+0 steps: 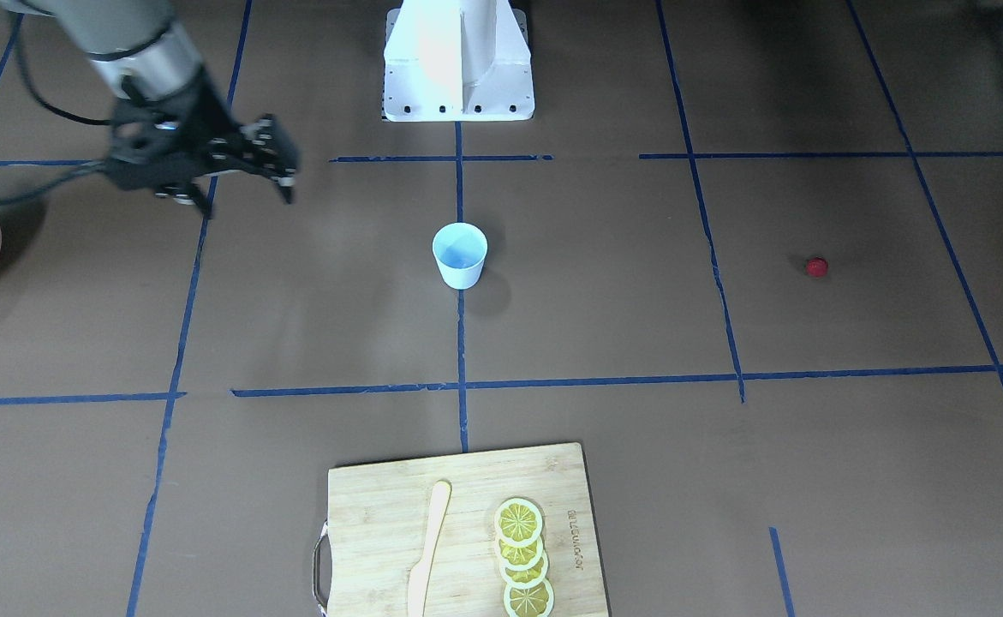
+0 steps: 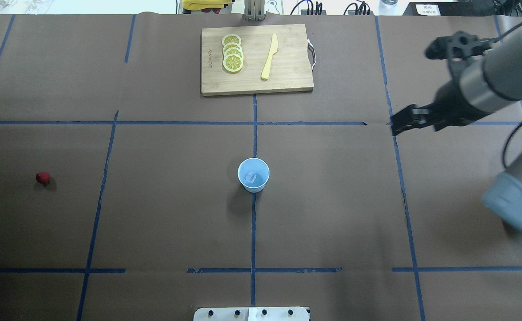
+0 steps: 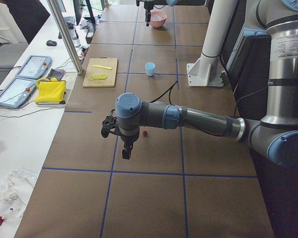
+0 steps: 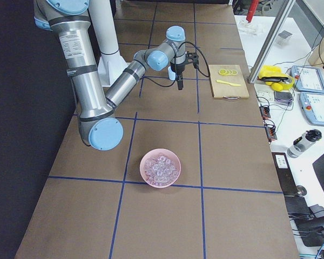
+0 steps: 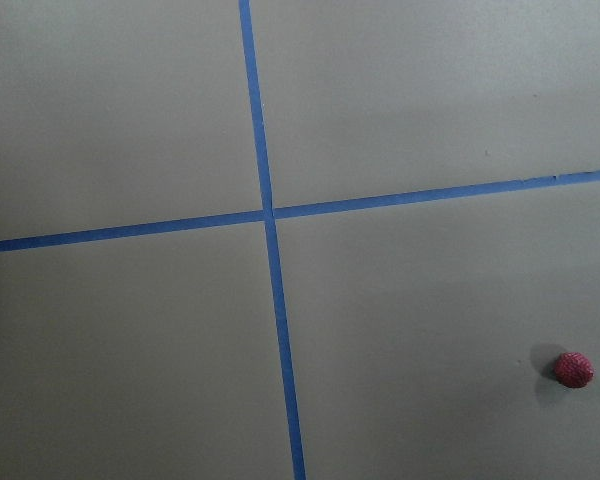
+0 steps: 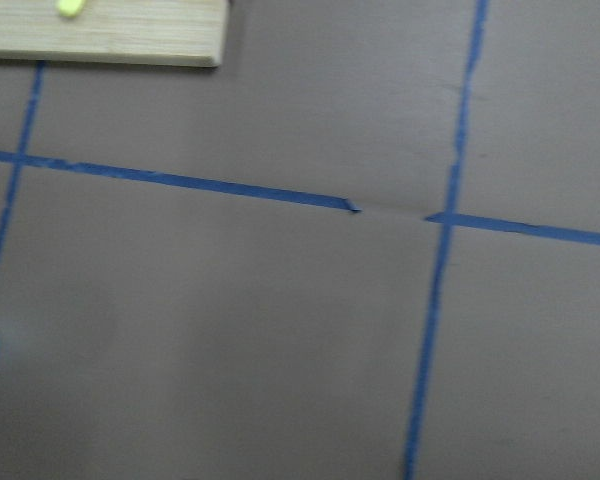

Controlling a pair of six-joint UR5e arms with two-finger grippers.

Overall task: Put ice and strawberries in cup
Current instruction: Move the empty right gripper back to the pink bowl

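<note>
The pale blue cup (image 2: pixel 253 174) stands upright at the table's middle, with a clear ice cube (image 2: pixel 252 178) inside it. More ice (image 4: pixel 160 167) fills the pink bowl (image 4: pixel 174 174) at the robot's right end. The small red strawberry (image 2: pixel 43 178) lies alone on the robot's left side. My right gripper (image 1: pixel 244 193) hangs open and empty in the air between bowl and cup. My left gripper (image 3: pixel 126 151) hovers near the strawberry (image 3: pixel 145 133), pointing down; whether it is open or shut I cannot tell. The left wrist view shows the berry (image 5: pixel 573 369) at lower right.
A wooden cutting board (image 2: pixel 287 76) at the far edge carries several lemon slices (image 2: pixel 232 52) and a yellow knife (image 2: pixel 269 57). The robot's white base (image 1: pixel 458 86) stands behind the cup. Blue tape lines grid the brown table. Tablets and a yellow cloth lie on a side bench.
</note>
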